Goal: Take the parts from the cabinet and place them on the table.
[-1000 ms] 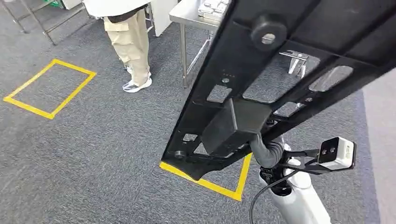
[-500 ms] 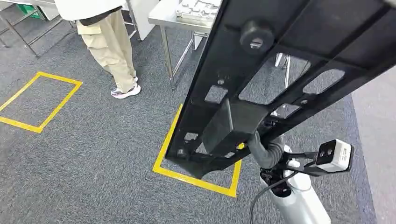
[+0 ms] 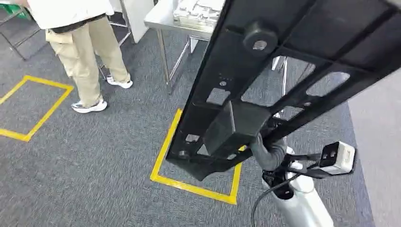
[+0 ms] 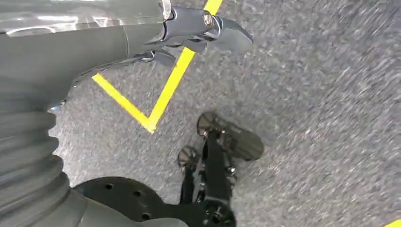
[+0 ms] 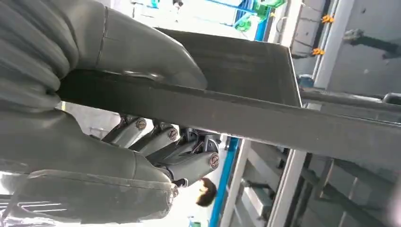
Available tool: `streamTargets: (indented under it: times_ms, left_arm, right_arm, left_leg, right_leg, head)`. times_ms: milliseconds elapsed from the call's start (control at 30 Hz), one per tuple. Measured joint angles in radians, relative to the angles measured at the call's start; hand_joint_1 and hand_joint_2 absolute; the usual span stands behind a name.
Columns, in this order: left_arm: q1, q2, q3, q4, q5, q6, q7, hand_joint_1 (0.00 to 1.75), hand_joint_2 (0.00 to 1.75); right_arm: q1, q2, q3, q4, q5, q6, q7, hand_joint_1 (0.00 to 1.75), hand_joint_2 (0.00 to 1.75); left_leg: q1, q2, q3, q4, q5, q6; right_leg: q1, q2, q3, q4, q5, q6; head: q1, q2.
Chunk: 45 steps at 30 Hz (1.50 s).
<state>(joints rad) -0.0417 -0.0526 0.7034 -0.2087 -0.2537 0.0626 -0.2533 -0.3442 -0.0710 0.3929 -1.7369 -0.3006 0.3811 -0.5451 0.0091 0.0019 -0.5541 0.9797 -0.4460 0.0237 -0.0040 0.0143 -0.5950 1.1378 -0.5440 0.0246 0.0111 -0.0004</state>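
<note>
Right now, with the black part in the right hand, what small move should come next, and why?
Probably keep walking toward the metal table. The right hand grips the long black part, carried high over the grey carpet; the table's edge lies ahead, beyond the yellow floor marking, too far to set the part down yet.

The head camera looked steeply down from high on the body at grey carpet [image 3: 94,156] marked with yellow tape [image 3: 191,185]. The left wrist camera faced that same carpet, closer. The right wrist camera sat close behind a long black flat panel [image 5: 246,111], facing outward.
</note>
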Motion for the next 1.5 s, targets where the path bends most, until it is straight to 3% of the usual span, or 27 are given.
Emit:
streamTargets:
  times_ms: [67,100,133,233,300,333,433,467,567,600,633,733,767,800,867,967,1067,1100,1133,1167,1233,1267,1300,1333,1367,1433,1500]
  left_arm:
    - [0.0,0.0,0.0,0.0,-0.001,-0.001,0.0,0.0,1.75]
    - [0.0,0.0,0.0,0.0,-0.001,-0.001,0.0,0.0,1.75]
    - [0.002,0.0,0.0,0.0,-0.001,-0.002,0.001,0.0,1.75]
    - [0.002,0.0,0.0,0.0,-0.005,-0.004,0.001,0.0,1.75]
    - [0.001,-0.001,0.0,0.0,-0.006,-0.006,0.0,0.0,1.75]
    - [-0.001,-0.001,0.0,0.0,-0.007,-0.006,0.0,0.0,1.75]
    - [0.0,0.002,0.0,0.0,-0.01,-0.007,0.001,0.0,1.75]
    - [-0.002,0.001,0.0,0.0,-0.013,-0.008,0.001,0.0,1.75]
    - [-0.001,0.001,0.0,0.0,-0.017,-0.009,0.002,0.0,1.75]
    - [0.001,0.001,0.0,0.0,-0.018,-0.009,0.002,0.0,1.75]
    - [0.003,0.001,0.0,0.0,-0.018,-0.008,0.002,0.0,1.75]
    - [0.003,0.001,0.0,0.0,-0.018,-0.007,0.002,0.0,1.75]
    - [0.004,0.002,0.0,0.0,-0.018,-0.006,0.002,0.0,1.75]
    - [0.001,0.001,0.0,0.0,-0.018,-0.006,0.002,0.0,1.75]
    - [0.003,0.002,0.0,0.0,-0.018,-0.004,0.003,0.0,1.75]
    - [0.002,0.003,0.001,0.0,-0.019,-0.003,0.003,0.0,1.75]
    - [0.001,0.004,0.001,0.0,-0.019,-0.003,0.003,0.0,1.75]
    - [0.001,0.004,0.001,0.0,-0.019,-0.003,0.003,0.0,1.75]
    - [0.002,0.004,0.001,0.0,-0.019,-0.003,0.003,0.0,1.75]
    - [0.003,0.004,0.001,0.0,-0.018,-0.003,0.003,0.0,1.75]
    - [0.003,0.004,0.001,0.0,-0.019,-0.003,0.003,0.0,1.75]
    - [0.004,0.0,0.001,0.0,-0.019,-0.004,0.003,0.0,1.75]
    - [0.002,-0.003,0.001,0.001,-0.019,-0.005,0.003,0.0,1.75]
    - [0.0,-0.003,0.001,0.001,-0.019,-0.005,0.003,0.0,1.75]
    - [-0.001,-0.002,0.001,0.001,-0.019,-0.005,0.003,0.0,1.75]
    - [0.002,-0.002,0.001,0.001,-0.019,-0.005,0.005,0.0,1.75]
    - [-0.001,-0.001,0.001,0.001,-0.019,-0.006,0.004,0.0,1.75]
  right_arm:
    - [0.004,0.0,0.0,0.0,0.003,-0.004,0.001,1.75,1.75]
    - [0.007,0.0,0.0,0.0,0.003,-0.006,0.003,1.75,1.75]
    - [0.007,0.0,0.0,0.0,0.004,-0.006,0.004,1.75,1.75]
    - [0.006,0.0,0.0,0.0,0.006,-0.006,0.004,1.75,1.75]
    - [0.004,0.0,0.0,0.0,0.009,-0.006,0.005,1.75,1.75]
    - [0.005,0.0,0.0,-0.001,0.01,-0.006,0.005,1.75,1.75]
    - [0.006,0.003,0.0,-0.003,0.013,-0.008,0.006,1.75,1.75]
    - [0.003,0.004,0.0,-0.003,0.013,-0.008,0.006,1.75,1.75]
    - [0.008,0.008,0.0,-0.004,0.014,-0.01,0.006,1.75,1.75]
    - [0.011,0.008,0.001,-0.004,0.015,-0.01,0.006,1.75,1.75]
    - [0.015,0.008,0.001,-0.004,0.016,-0.011,0.006,1.75,1.75]
    - [0.017,0.011,0.001,-0.005,0.017,-0.011,0.006,1.75,1.75]
    - [0.016,0.011,0.001,-0.005,0.017,-0.011,0.006,1.75,1.75]
    - [0.016,0.011,0.0,-0.005,0.017,-0.011,0.006,1.75,1.75]
    - [0.017,0.014,0.001,-0.006,0.018,-0.01,0.006,1.75,1.75]
    - [0.013,0.014,0.0,-0.011,0.018,-0.01,0.006,1.75,1.75]
    - [0.013,0.014,-0.001,-0.011,0.017,-0.011,0.006,1.75,1.75]
    - [0.014,0.014,-0.001,-0.011,0.018,-0.01,0.006,1.75,1.75]
    - [0.015,0.014,-0.001,-0.011,0.018,-0.01,0.006,1.75,1.75]
    - [0.015,0.014,-0.001,-0.011,0.018,-0.011,0.006,1.75,1.75]
    - [0.014,0.014,-0.003,-0.011,0.018,-0.01,0.006,1.75,1.75]
    - [0.013,0.014,-0.005,-0.011,0.018,-0.01,0.006,1.75,1.75]
    - [0.011,0.014,-0.007,-0.011,0.018,-0.01,0.006,1.75,1.75]
    - [0.01,0.014,-0.007,-0.011,0.018,-0.01,0.006,1.75,1.75]
    - [0.01,0.013,-0.008,-0.012,0.018,-0.01,0.006,1.75,1.75]
    - [0.011,0.014,-0.01,-0.012,0.018,-0.01,0.006,1.75,1.75]
    - [0.005,0.014,-0.01,-0.013,0.017,-0.01,0.005,1.75,1.75]
  left_leg:
    - [-0.001,0.001,0.003,0.001,-0.008,0.002]
    - [-0.001,0.001,0.007,0.002,-0.012,0.001]
    - [-0.001,0.001,0.013,0.002,-0.017,-0.001]
    - [0.0,0.001,0.038,0.003,-0.037,-0.009]
    - [-0.004,0.002,0.039,0.006,-0.046,-0.022]
    - [-0.004,0.004,0.04,0.002,-0.05,-0.029]
    - [-0.001,0.007,0.048,0.032,-0.059,-0.044]
    - [0.0,0.005,0.031,0.075,-0.072,-0.047]
    - [0.003,0.005,-0.102,0.292,-0.159,-0.059]
    - [0.003,0.005,-0.136,0.332,-0.171,-0.06]
    - [0.004,0.005,-0.148,0.326,-0.156,-0.061]
    - [0.004,0.005,-0.068,0.086,0.008,-0.053]
    - [0.003,0.003,-0.05,0.032,0.033,-0.048]
    - [-0.004,0.004,-0.053,0.028,-0.013,-0.039]
    - [-0.005,0.002,-0.048,0.022,0.01,-0.022]
    - [0.0,0.001,-0.023,0.017,0.005,-0.005]
    - [-0.001,0.001,-0.016,0.016,-0.007,0.004]
    - [-0.002,0.001,-0.011,0.016,-0.012,0.004]
    - [-0.003,0.001,-0.004,0.016,-0.018,0.004]
    - [-0.003,0.001,0.006,0.016,-0.025,0.003]
    - [-0.007,0.0,0.03,0.016,-0.04,0.0]
    - [-0.005,0.0,0.031,0.014,-0.046,-0.003]
    - [-0.008,0.0,0.035,0.016,-0.049,-0.008]
    - [-0.005,0.001,0.03,0.014,-0.051,-0.015]
    - [-0.006,0.004,0.038,0.012,-0.05,-0.02]
    - [-0.01,0.004,0.045,0.03,-0.047,-0.035]
    - [-0.006,0.002,0.013,0.104,-0.076,-0.04]
  right_leg:
    - [-0.004,-0.001,-0.094,0.146,-0.055,0.009]
    - [-0.007,-0.002,-0.123,0.176,-0.053,0.009]
    - [-0.01,-0.003,-0.124,0.155,-0.025,0.007]
    - [-0.009,-0.017,-0.026,-0.098,0.139,-0.001]
    - [0.002,-0.026,-0.016,-0.133,0.09,-0.015]
    - [0.004,-0.026,-0.015,-0.137,0.108,-0.023]
    - [-0.005,-0.017,0.012,-0.148,0.11,-0.04]
    - [-0.004,-0.017,0.021,-0.149,0.106,-0.047]
    - [0.0,-0.015,0.032,-0.148,0.091,-0.055]
    - [0.0,-0.012,0.037,-0.147,0.085,-0.055]
    - [0.0,-0.009,0.045,-0.147,0.079,-0.053]
    - [-0.001,-0.005,0.081,-0.147,0.055,-0.045]
    - [0.0,-0.005,0.085,-0.147,0.047,-0.041]
    - [0.003,-0.002,0.085,-0.146,0.046,-0.035]
    - [0.003,-0.002,0.09,-0.139,0.046,-0.02]
    - [-0.002,-0.004,0.081,-0.099,0.025,-0.005]
    - [-0.005,-0.005,-0.05,0.127,-0.07,0.005]
    - [-0.006,-0.005,-0.09,0.18,-0.084,0.006]
    - [-0.006,-0.005,-0.107,0.184,-0.07,0.005]
    - [-0.006,-0.006,-0.1,0.141,-0.029,0.004]
    - [0.001,-0.008,-0.037,-0.04,0.092,-0.012]
    - [0.008,-0.018,-0.015,-0.12,0.132,-0.027]
    - [0.015,-0.024,-0.014,-0.122,0.085,-0.033]
    - [0.017,-0.021,-0.012,-0.129,0.074,-0.035]
    - [0.017,-0.021,-0.012,-0.139,0.098,-0.04]
    - [0.008,-0.016,0.017,-0.151,0.106,-0.046]
    - [0.002,-0.018,0.036,-0.159,0.101,-0.053]
  head:
    - [0.001,0.0]
    - [0.0,0.0]
    - [0.0,0.0]
    - [0.001,0.0]
    - [0.001,0.0]
    - [0.0,0.0]
    - [-0.001,0.0]
    - [-0.006,0.0]
    - [-0.01,0.0]
    - [-0.012,0.0]
    - [-0.011,0.0]
    - [-0.011,0.0]
    - [-0.011,0.0]
    - [-0.012,0.0]
    - [-0.013,0.0]
    - [-0.008,0.0]
    - [-0.008,0.0]
    - [-0.008,0.0]
    - [-0.008,0.0]
    - [-0.008,0.0]
    - [-0.008,0.0]
    - [-0.008,0.0]
    - [-0.016,0.0]
    - [-0.012,0.0]
    - [-0.011,0.0]
    - [-0.018,0.0]
    - [-0.021,0.0]
